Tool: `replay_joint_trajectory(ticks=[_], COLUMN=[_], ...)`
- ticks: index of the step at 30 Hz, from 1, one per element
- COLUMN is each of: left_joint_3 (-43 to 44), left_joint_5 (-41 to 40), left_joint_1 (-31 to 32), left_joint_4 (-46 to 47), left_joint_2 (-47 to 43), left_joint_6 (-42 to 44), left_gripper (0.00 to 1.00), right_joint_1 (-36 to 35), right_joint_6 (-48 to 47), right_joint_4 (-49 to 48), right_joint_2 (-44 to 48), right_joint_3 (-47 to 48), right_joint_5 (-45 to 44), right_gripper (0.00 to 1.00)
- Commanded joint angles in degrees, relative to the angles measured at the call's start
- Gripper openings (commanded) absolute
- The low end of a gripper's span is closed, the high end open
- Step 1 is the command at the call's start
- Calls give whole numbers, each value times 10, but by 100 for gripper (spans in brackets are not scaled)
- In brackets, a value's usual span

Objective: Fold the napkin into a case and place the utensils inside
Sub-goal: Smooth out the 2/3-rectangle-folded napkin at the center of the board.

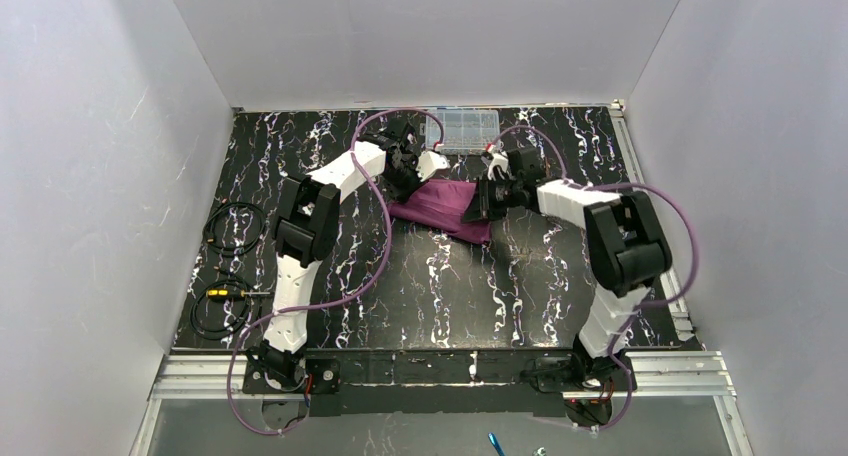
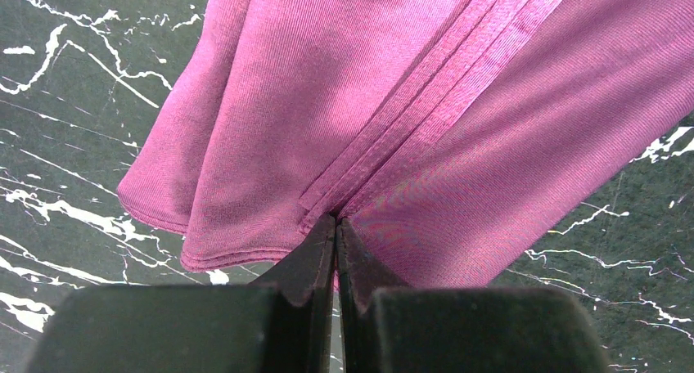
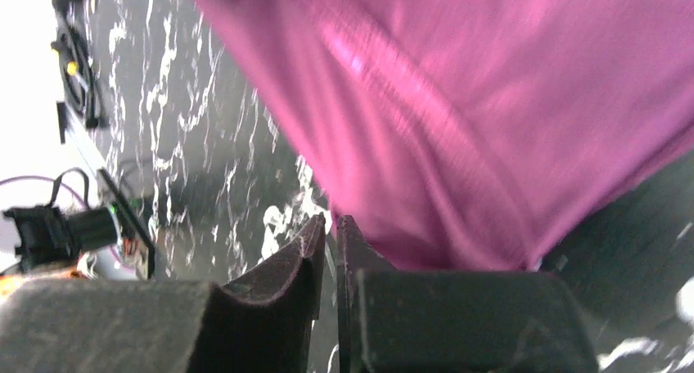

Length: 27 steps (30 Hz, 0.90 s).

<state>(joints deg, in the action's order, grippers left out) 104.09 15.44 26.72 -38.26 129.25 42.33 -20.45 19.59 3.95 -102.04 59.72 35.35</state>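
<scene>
The plum-purple napkin (image 1: 441, 207) lies partly folded on the black marbled table, between the two grippers. My left gripper (image 1: 416, 172) is at its far left corner. In the left wrist view the gripper (image 2: 336, 220) has its jaws shut on the napkin's (image 2: 425, 103) hemmed edge, with cloth showing between them. My right gripper (image 1: 480, 204) is at the napkin's right edge. In the right wrist view, which is blurred, this gripper (image 3: 327, 222) has its jaws almost together at the edge of the cloth (image 3: 491, 111). The cloth spreads up and right from the tips. The utensils are out of view.
A clear plastic compartment box (image 1: 462, 128) stands at the back, just behind the grippers. Two coils of black cable (image 1: 235, 226) (image 1: 220, 306) lie at the table's left edge. White walls close in the left, back and right sides.
</scene>
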Motion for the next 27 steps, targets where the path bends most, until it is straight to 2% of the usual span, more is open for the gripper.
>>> replay_joint_trajectory(ticks=[1, 4, 10, 16, 27], left_joint_3=[-21, -22, -24, -5, -16], left_joint_5=[7, 5, 12, 22, 38], left_joint_1=[3, 3, 3, 3, 3], left_joint_4=[-8, -9, -9, -9, 33], left_joint_2=[-25, -28, -38, -50, -65], left_joint_6=[-1, 1, -4, -20, -36], left_gripper=[0, 0, 0, 0, 0], right_joint_1=[10, 10, 10, 7, 3], right_joint_6=[-3, -10, -41, -51, -43], right_joint_4=[-23, 0, 32, 27, 6], right_joint_2=[-66, -134, -208, -216, -194], right_joint_3=[136, 216, 232, 182, 154], right_joint_5=[5, -1, -47, -97, -113], right_gripper=[18, 15, 12, 11, 11])
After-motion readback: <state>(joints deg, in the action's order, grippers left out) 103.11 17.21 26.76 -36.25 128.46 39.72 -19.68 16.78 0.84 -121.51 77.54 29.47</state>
